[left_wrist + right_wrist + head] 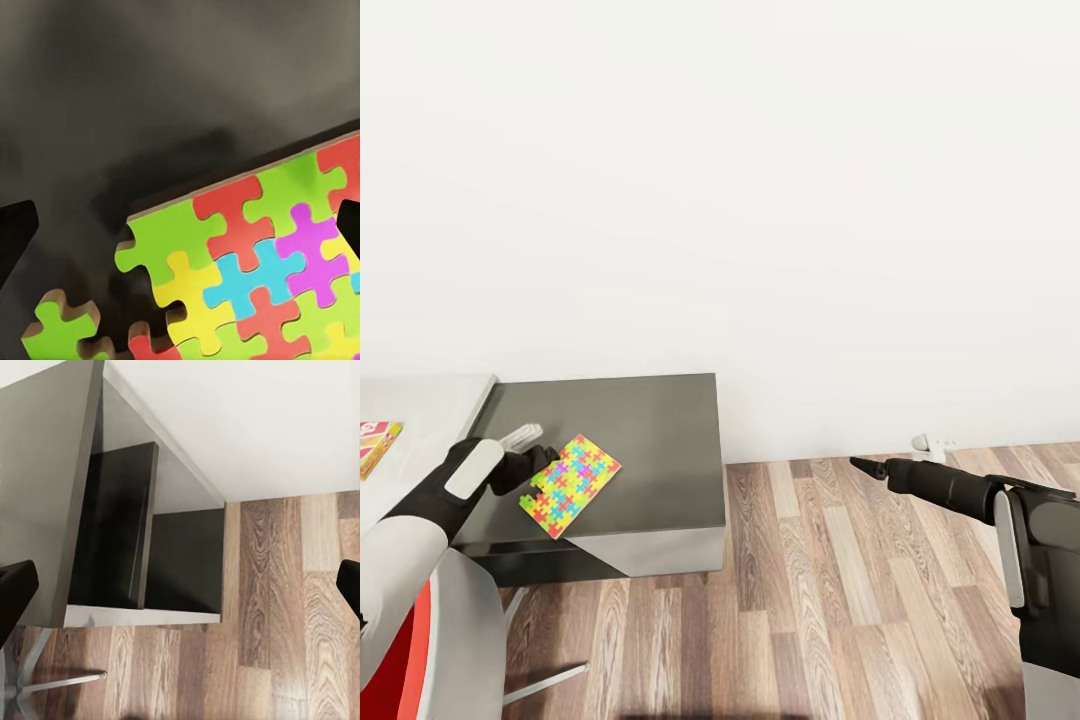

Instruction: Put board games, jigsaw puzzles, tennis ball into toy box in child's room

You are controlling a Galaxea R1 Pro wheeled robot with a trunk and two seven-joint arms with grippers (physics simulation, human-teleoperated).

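Observation:
A bright multicoloured jigsaw puzzle [570, 485] lies on the dark grey table [650, 420], near its front left corner. My left gripper [538, 462] is at the puzzle's left edge, just above the tabletop. In the left wrist view the puzzle [255, 262] spans the gap between the two wide-apart fingertips [16, 232], so the gripper is open. One edge of the puzzle is jagged, with a green tab [58, 328] sticking out. My right gripper [866, 466] hangs open over the wooden floor, right of the table, holding nothing. The toy box and tennis ball are out of view.
A red and yellow board game [375, 447] lies on a pale surface at the far left. A white and red chair [450, 640] stands below my left arm. The table's side shelves [150, 547] face the wooden floor [840, 600]. A small white fitting [932, 445] sits at the wall's base.

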